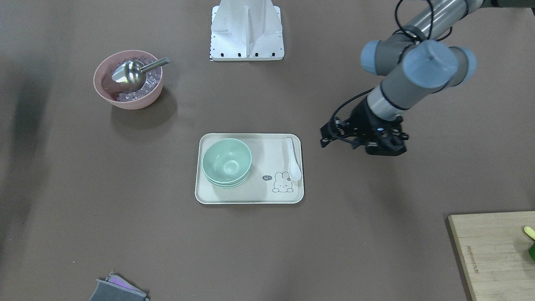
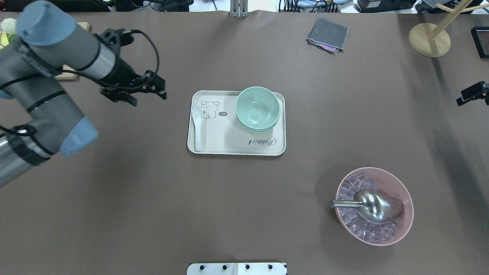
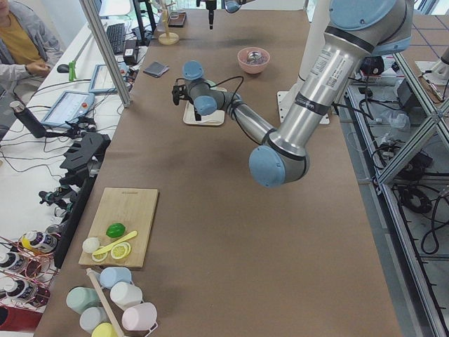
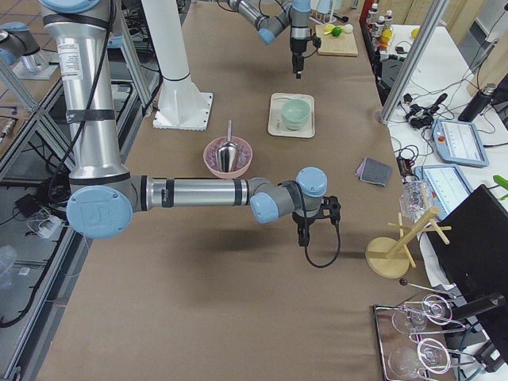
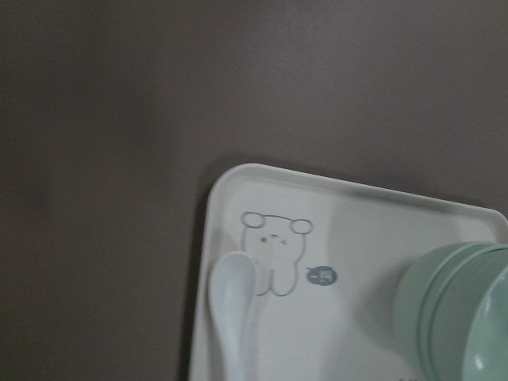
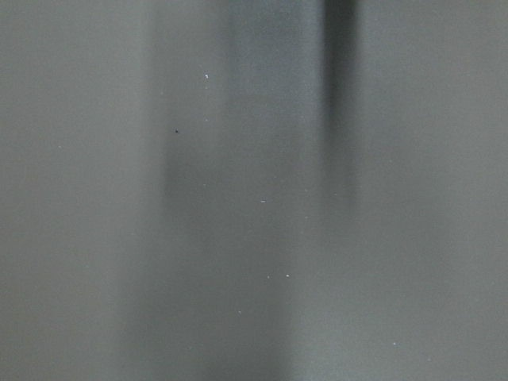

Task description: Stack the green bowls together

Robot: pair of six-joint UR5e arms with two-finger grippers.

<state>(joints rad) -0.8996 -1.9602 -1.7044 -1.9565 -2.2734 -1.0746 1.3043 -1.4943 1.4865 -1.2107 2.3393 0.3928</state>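
The three pale green bowls [image 1: 227,161] sit nested in one stack on a cream tray [image 1: 250,196], also seen in the overhead view [image 2: 257,107] and at the right edge of the left wrist view [image 5: 452,309]. My left gripper [image 2: 149,97] hangs above the bare table, off the spoon end of the tray [image 2: 229,147]. It looks open and holds nothing. It also shows in the front view [image 1: 340,142]. My right gripper [image 2: 473,93] is far off at the table's right edge. It is open.
A white spoon [image 2: 196,122] lies on the tray by the rabbit print. A pink bowl [image 2: 374,206] with ice and a metal scoop [image 2: 376,204] stands near the robot's right. A grey cloth [image 2: 327,34], a wooden stand [image 2: 429,38] and a cutting board [image 1: 493,251] lie at the edges.
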